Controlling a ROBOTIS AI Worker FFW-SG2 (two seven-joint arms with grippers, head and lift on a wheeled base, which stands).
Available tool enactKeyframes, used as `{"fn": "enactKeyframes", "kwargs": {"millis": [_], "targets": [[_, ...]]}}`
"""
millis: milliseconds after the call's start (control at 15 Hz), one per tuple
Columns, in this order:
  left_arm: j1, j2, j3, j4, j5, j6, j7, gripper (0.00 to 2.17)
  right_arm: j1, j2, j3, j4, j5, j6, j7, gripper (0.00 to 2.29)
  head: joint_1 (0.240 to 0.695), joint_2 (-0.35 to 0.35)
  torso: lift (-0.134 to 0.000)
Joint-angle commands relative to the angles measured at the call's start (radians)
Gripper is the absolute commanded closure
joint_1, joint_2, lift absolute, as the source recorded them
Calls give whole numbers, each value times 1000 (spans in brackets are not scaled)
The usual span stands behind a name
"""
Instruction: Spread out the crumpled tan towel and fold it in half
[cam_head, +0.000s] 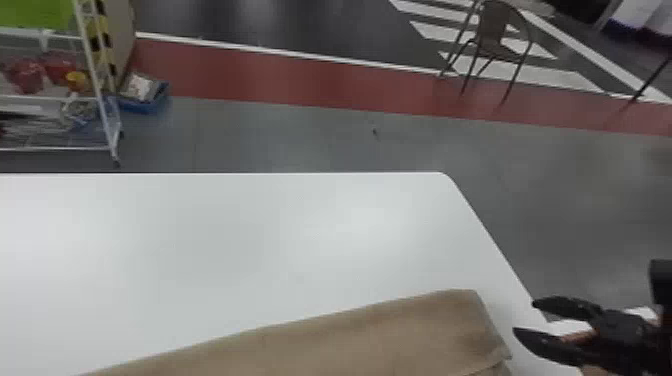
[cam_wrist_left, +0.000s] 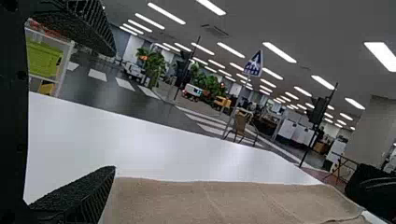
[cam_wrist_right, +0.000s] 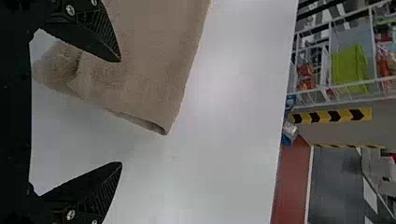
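Head view: tan towel (cam_head: 390, 335) lies spread low across white desk (cam_head: 225, 240), around six o'clock, far edge slanting, one corner toward five; right pincer (cam_head: 525, 316) at four o'clock, near that corner, fingers apart; wire rack (cam_head: 102, 107) stands at ten o'clock.

Left wrist view: left pincer (cam_wrist_left: 114, 109) wide apart, one finger overlapping towel's edge in sightline; contact cannot be told.

Right wrist view: right pincer (cam_wrist_right: 120, 112) gapes beside towel corner, layered edges showing.
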Motion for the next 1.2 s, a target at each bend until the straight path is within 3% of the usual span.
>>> {"fn": "enactKeyframes", "kwargs": {"millis": [0,200,333,400,600,867,1133], "targets": [[-16,1,-26,-2,-3,-2,-10,16,-29,36,-2,-27,-14,41,5,113,695,-307,-120],[-28,9,-29,-2,1,126,14,12,-37,58,-7,-49,-54,44,5,113,695,-280,-120],[-28,0,-46,-5,32,282,54,12,-42,108,-7,-82,-79,38,5,113,695,-250,-120],[-28,-2,-59,-13,50,393,71,12,-43,119,10,-87,-87,29,5,117,695,-225,-120],[-30,0,-103,-13,50,488,81,12,-80,124,42,-72,-82,32,5,117,695,-123,-120],[-36,0,-131,-5,24,491,100,12,-140,102,91,25,12,44,5,124,695,-119,-120],[-36,6,-131,4,23,491,98,12,-118,44,93,102,38,105,5,144,695,-155,-120]]}}
